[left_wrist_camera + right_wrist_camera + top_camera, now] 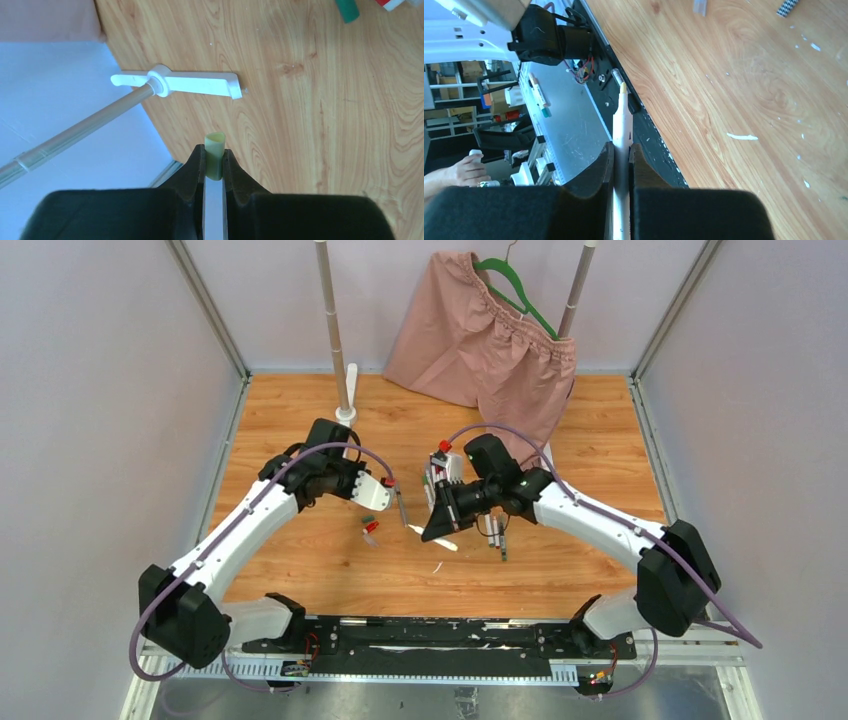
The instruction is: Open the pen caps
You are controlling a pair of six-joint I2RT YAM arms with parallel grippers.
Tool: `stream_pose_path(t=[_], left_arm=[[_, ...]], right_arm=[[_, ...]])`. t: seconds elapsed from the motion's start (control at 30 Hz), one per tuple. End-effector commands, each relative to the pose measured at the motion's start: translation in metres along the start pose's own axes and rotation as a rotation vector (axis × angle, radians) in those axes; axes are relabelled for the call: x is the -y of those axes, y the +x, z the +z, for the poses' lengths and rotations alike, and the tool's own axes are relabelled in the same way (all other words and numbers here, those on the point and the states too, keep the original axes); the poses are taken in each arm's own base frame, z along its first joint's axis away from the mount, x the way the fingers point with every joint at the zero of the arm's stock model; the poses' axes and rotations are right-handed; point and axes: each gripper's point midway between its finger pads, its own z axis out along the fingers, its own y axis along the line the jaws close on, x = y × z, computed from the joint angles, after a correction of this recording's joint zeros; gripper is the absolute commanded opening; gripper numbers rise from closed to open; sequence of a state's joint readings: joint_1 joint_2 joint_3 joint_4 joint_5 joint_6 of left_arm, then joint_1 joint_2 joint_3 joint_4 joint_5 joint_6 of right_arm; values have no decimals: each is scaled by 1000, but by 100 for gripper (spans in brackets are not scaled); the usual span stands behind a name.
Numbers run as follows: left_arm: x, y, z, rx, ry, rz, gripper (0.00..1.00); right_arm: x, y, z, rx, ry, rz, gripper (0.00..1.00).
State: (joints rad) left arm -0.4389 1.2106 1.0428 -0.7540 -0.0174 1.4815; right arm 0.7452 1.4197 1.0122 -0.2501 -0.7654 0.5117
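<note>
My left gripper (400,508) is shut on a stubby yellow-green pen cap (215,142); in the left wrist view (214,154) the cap sticks out past the fingertips, above the wood. My right gripper (433,534) is shut on a white pen (622,112) with a bare yellow tip; in the right wrist view (622,148) the pen points toward the black rail. The two grippers are a short way apart at mid-table. A red cap (371,528) and a green cap (366,520) lie on the table under the left gripper. Several more pens (438,470) lie in a bunch behind the right gripper.
A few more pens (496,530) lie beside the right wrist. A white rack foot (175,83) with its pole stands at the back left. Pink shorts (480,330) hang on a green hanger at the back. The black base rail (644,125) runs along the near edge.
</note>
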Motion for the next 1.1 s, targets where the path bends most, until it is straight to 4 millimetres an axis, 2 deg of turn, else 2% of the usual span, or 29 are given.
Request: stream_pose_path(t=[0.0, 0.1, 0.23, 0.3, 0.4, 0.63, 0.87, 1.07], left_arm=[[2, 14, 6, -75, 6, -6, 0], [8, 3, 16, -16, 25, -113, 0], [27, -11, 40, 29, 117, -348, 0], [36, -18, 53, 43, 169, -427, 0], [46, -30, 70, 76, 221, -536, 0], [52, -42, 100, 94, 252, -722, 0], [72, -47, 117, 82, 333, -778, 0], [88, -50, 127, 67, 398, -812, 4]], right_arm=[[22, 17, -13, -27, 128, 1, 0], [62, 9, -26, 39, 369, -31, 0], [131, -5, -57, 179, 769, -28, 0], [153, -9, -63, 225, 883, -15, 0], [177, -11, -60, 242, 973, 7, 0], [213, -8, -43, 241, 1063, 36, 0], [236, 2, -29, 231, 1112, 65, 0], [238, 8, -32, 246, 1129, 69, 15]])
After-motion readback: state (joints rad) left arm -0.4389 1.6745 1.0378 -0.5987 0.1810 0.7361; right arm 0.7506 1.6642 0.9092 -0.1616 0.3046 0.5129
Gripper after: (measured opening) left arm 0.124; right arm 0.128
